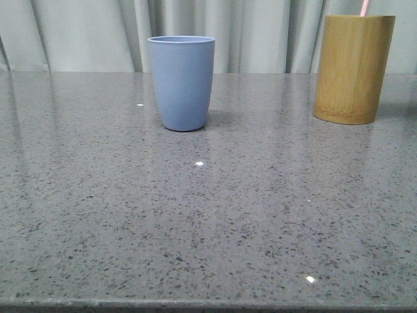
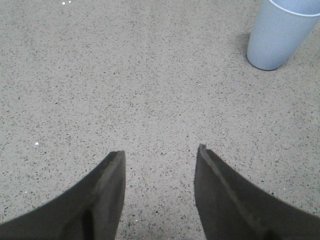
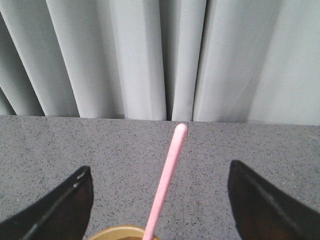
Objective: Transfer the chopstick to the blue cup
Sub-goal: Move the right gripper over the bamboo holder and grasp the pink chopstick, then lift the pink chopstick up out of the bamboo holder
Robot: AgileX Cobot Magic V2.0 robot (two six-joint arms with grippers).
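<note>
The blue cup (image 1: 182, 81) stands upright left of the table's middle; it also shows in the left wrist view (image 2: 281, 32). A tan bamboo cylinder (image 1: 352, 68) stands at the far right, with a pale pink chopstick (image 1: 365, 7) poking out of its top. In the right wrist view the chopstick (image 3: 167, 177) rises from the cylinder's rim (image 3: 120, 232) between the wide-open fingers of my right gripper (image 3: 160, 172), touching neither. My left gripper (image 2: 160, 152) is open and empty above bare table, the cup off to one side. Only the tip of my right gripper shows in the front view, at the right edge.
The grey speckled table (image 1: 208, 215) runs to a front edge at the bottom of the front view. Pale grey curtains (image 1: 260, 32) hang close behind the far edge, also in the right wrist view (image 3: 150, 55).
</note>
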